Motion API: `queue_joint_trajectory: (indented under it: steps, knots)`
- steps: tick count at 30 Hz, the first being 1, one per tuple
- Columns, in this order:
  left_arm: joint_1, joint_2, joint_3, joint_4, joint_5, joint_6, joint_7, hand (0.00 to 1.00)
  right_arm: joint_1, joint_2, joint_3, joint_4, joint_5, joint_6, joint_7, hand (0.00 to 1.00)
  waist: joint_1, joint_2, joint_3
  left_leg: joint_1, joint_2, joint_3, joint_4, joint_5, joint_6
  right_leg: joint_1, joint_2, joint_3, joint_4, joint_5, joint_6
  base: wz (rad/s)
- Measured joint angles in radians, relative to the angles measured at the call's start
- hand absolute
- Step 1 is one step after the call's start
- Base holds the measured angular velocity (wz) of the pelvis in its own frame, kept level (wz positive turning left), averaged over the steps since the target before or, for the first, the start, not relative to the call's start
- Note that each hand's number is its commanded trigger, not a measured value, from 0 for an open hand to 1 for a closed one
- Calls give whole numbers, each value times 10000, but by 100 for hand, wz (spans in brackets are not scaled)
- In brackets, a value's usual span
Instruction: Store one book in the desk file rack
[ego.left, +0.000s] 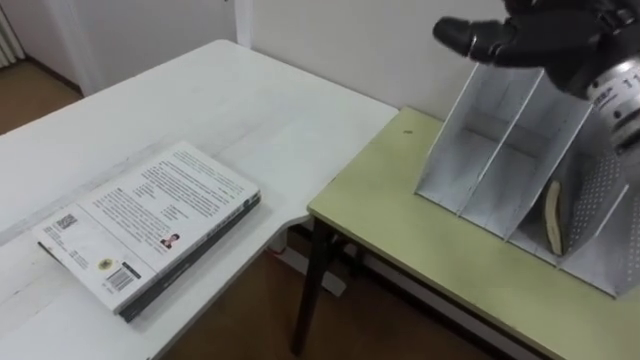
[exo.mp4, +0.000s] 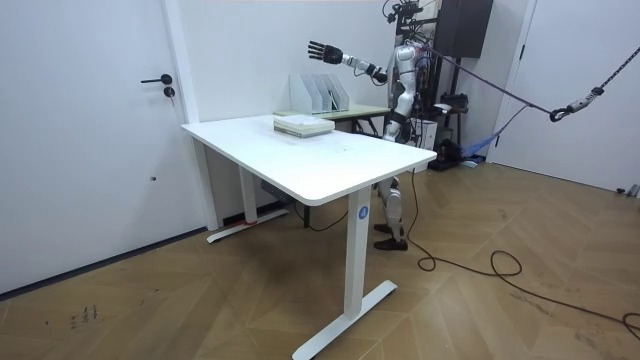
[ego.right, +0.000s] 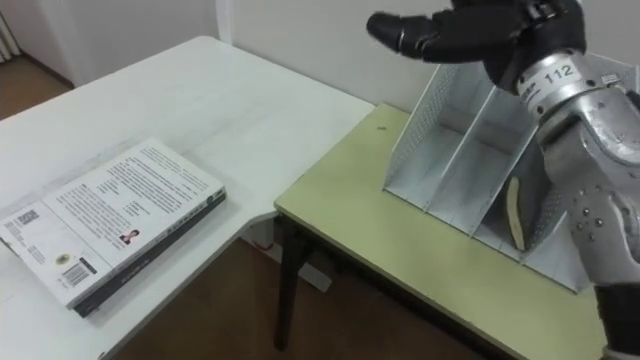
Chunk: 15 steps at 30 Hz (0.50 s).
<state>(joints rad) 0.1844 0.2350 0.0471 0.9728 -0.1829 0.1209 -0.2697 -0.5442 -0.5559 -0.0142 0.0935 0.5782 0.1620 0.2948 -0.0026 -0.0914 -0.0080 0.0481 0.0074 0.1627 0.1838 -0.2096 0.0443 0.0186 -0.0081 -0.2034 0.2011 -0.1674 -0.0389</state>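
Observation:
A book (ego.left: 150, 225) with a white printed cover lies flat on the white table (ego.left: 250, 110), near its right edge. The grey file rack (ego.left: 500, 150) with several slanted slots stands on the green desk (ego.left: 430, 240) to the right. A thin tan item (ego.left: 552, 215) leans inside one of its right slots. My right hand (ego.left: 540, 35) hovers above the rack's top edge, open, fingers stretched toward the left and holding nothing. In the room view that hand (exo.mp4: 322, 50) is raised above the rack (exo.mp4: 320, 95), and the book (exo.mp4: 303, 124) lies on the table's far side.
The white table and the green desk stand edge to edge. A white wall (ego.left: 330, 40) runs right behind both. In the room view I stand behind the table beside the green desk; a door (exo.mp4: 90, 120) is at the room view's left.

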Motion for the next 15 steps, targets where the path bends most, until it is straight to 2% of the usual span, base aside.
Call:
queue_joint_trajectory:
  steps: [3, 5, 9, 13, 15]
  knots:
    - [-90, 196, -121, 163, -1, -55, -82, 0, 786, -1, 132, 45, -785, 22, 957, 0, 46, -129, 74, -45, 4, -34, 56, 0, -2, 16, -9, -47, 7, 1, -1, 4]
    - [-176, 296, -122, 306, -5, -88, -93, 0, 1132, -4, 354, 25, -1266, 40, 1532, 0, 54, -148, 79, -54, 4, -54, 51, -6, -4, 26, -24, -121, 8, 1, 0, 6]
    - [-237, 363, -122, 361, -18, -119, -280, 0, 2503, -4, 503, -77, -2511, 61, 2953, 0, 245, -154, 75, -130, 4, -109, 52, -26, -12, 28, -36, -220, 11, 1, 0, 4]
    - [-458, 401, -270, 522, -22, -118, -437, 0, 3696, -3, 876, 6, -3517, 143, 4118, 0, 419, -60, 130, -214, 3, -117, 138, -29, -9, -37, -42, -223, 16, 1, 0, 0]
    - [-724, 418, -412, 854, -17, -113, -495, 0, 3977, -1, 1187, 324, -3912, 138, 4631, 0, 476, 20, 165, -186, 5, -111, 140, -27, -12, -31, -38, -209, 15, 2, -2, 0]
